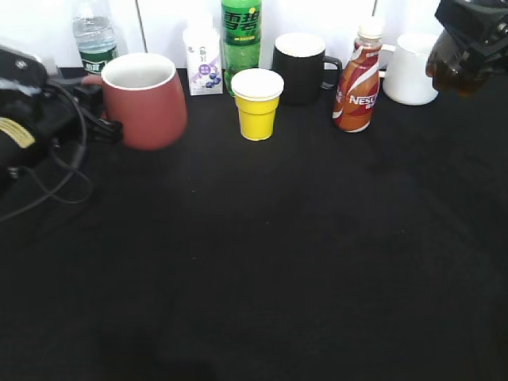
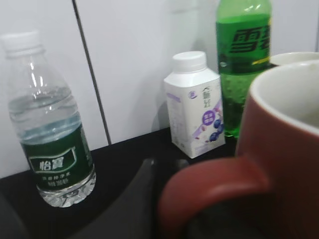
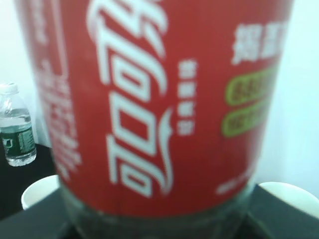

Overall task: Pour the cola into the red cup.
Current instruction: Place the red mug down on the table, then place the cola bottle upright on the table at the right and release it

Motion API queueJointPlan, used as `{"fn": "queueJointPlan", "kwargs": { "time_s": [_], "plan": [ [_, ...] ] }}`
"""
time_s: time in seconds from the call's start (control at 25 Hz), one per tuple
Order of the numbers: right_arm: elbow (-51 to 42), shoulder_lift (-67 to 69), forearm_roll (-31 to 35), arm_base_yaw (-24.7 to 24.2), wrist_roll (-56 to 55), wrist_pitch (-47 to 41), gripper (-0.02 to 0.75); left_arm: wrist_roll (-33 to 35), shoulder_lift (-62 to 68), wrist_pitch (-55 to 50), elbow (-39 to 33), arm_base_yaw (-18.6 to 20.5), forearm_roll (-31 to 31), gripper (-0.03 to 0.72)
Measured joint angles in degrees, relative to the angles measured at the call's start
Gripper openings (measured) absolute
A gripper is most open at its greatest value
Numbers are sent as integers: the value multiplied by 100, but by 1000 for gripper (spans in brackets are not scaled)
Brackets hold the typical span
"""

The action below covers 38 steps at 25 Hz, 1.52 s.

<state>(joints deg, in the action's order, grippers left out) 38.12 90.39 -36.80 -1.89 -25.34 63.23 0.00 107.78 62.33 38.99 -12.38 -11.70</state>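
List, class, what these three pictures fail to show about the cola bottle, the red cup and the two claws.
- Cola bottle: cap and fill level cut off, right wrist view; exterior view shows only its base.
- Red cup: contents blurred, left wrist view.
- Both claws: fingers hidden behind cup and bottle.
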Motion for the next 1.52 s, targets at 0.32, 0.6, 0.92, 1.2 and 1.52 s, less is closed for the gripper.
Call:
{"fn": "queueJointPlan", "kwargs": {
  "time_s": [0.32,0.6,0.92,1.2,1.52],
  "plan": [
    [0,0,20,0,0,-6,387,55,1474,169,1329,107,56,64],
    [0,0,20,0,0,-6,387,0,1777,-1,1550,107,49,82],
    [0,0,20,0,0,-6,387,-42,1543,166,1020,107,91,283],
    [0,0,86,0,0,-150,386,-48,438,168,-302,107,130,288],
    [0,1180,1422,0,1335,76,386,-53,-1349,-397,-1142,107,59,287]
  ]
}}
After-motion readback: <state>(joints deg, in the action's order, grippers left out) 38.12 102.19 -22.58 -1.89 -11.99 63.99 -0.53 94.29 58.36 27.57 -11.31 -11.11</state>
